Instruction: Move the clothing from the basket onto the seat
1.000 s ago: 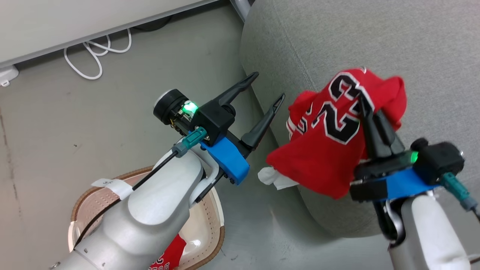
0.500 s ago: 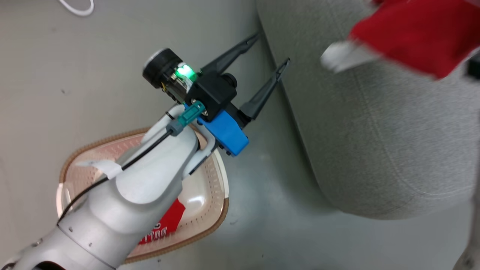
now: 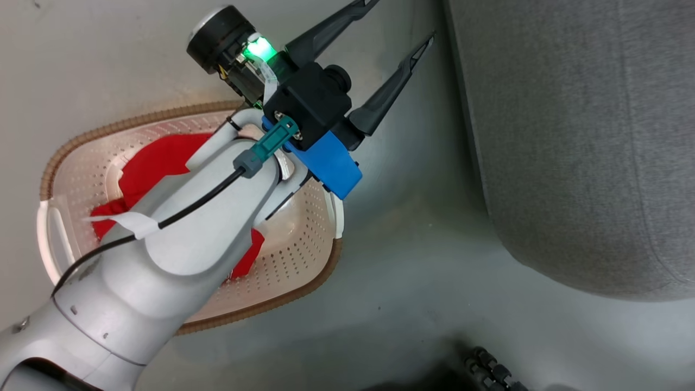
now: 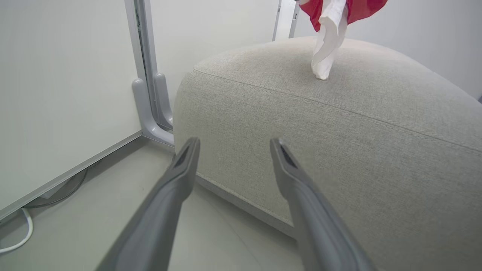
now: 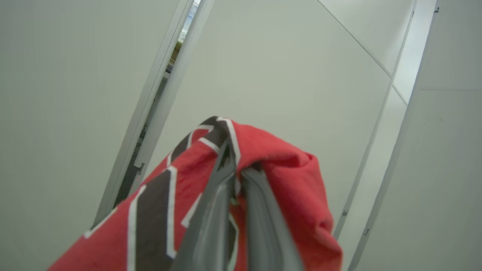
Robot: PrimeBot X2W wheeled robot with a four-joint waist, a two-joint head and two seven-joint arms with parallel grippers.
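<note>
Our left forearm [image 3: 190, 233] hides part of the red jersey [image 3: 157, 163] lying in the basket [image 3: 304, 288]. Past it, our left gripper [image 3: 403, 19] spreads its fingers wide over the floor [image 3: 412, 228], beside the seat [image 3: 570, 136]. Farther off, our right gripper [image 5: 237, 165] pinches the second jersey [image 5: 290, 169] above the seat.

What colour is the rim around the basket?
The basket rim is brown with a woven look; the head view shows it best.

The left arm [image 3: 179, 244] has a smooth pale-grey shell. A black cable [image 3: 201, 198], tagged with white tape [image 3: 130, 224], runs along it to a teal plug [image 3: 274, 142]. A blue bracket [image 3: 328, 165] sits at five o'clock of the black wrist block [image 3: 309, 98], a green light [image 3: 259, 49] at eleven. The left gripper [image 3: 403, 20] has dark, tapering fingers [image 3: 383, 95].
</note>
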